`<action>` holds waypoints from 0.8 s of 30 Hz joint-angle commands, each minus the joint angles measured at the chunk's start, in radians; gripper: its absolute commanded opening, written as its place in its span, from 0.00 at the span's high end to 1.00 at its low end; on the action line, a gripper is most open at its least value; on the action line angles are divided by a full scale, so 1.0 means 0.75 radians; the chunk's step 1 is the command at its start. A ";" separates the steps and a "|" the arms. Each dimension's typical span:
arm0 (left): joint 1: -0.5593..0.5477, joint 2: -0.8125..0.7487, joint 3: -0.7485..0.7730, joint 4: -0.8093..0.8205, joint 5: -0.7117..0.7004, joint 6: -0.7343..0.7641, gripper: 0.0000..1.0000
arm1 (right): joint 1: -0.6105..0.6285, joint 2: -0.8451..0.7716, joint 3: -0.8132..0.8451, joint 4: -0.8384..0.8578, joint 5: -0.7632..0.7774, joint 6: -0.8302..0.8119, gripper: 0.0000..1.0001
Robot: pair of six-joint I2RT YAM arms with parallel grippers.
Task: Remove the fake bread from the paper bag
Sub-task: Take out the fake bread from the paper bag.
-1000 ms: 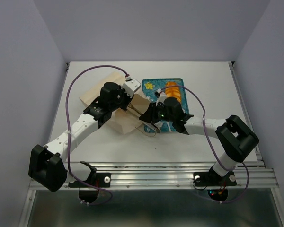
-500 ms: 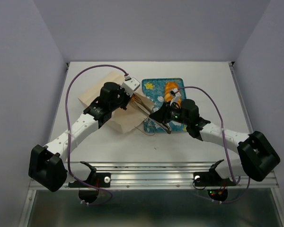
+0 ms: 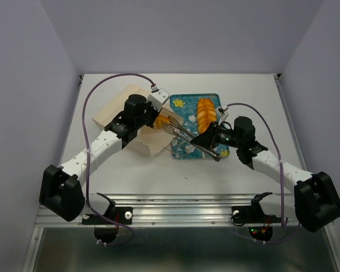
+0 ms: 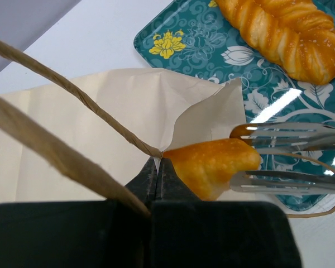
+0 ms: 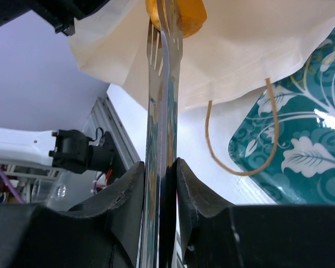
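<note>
Left gripper [image 4: 157, 167] clamped on bag [image 4: 100, 128] rim; right gripper [image 5: 161, 174] closed on tongs [image 5: 165, 84] that pinch a bread [image 4: 212, 164] at its mouth

No readable text, labels, brands, numbers or signs appear in any view.

White table [image 3: 249, 90], walled at the back and on both sides. A metal rail [image 3: 181, 203] is fixed along the near edge. Two things are seen over the top. A paper bag [image 3: 110, 112], pale beige, is held up at a tilt by the left gripper at left of centre, its mouth end turned toward the tray. A teal floral tray [image 3: 179, 103] is set just beside it at centre. The bag's corner is seen overlapping the tray's left rim.
</note>
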 commanded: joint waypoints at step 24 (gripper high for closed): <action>0.009 0.030 0.077 0.020 -0.159 -0.021 1.00 | -0.457 -0.402 -0.075 -0.377 -0.408 0.119 0.99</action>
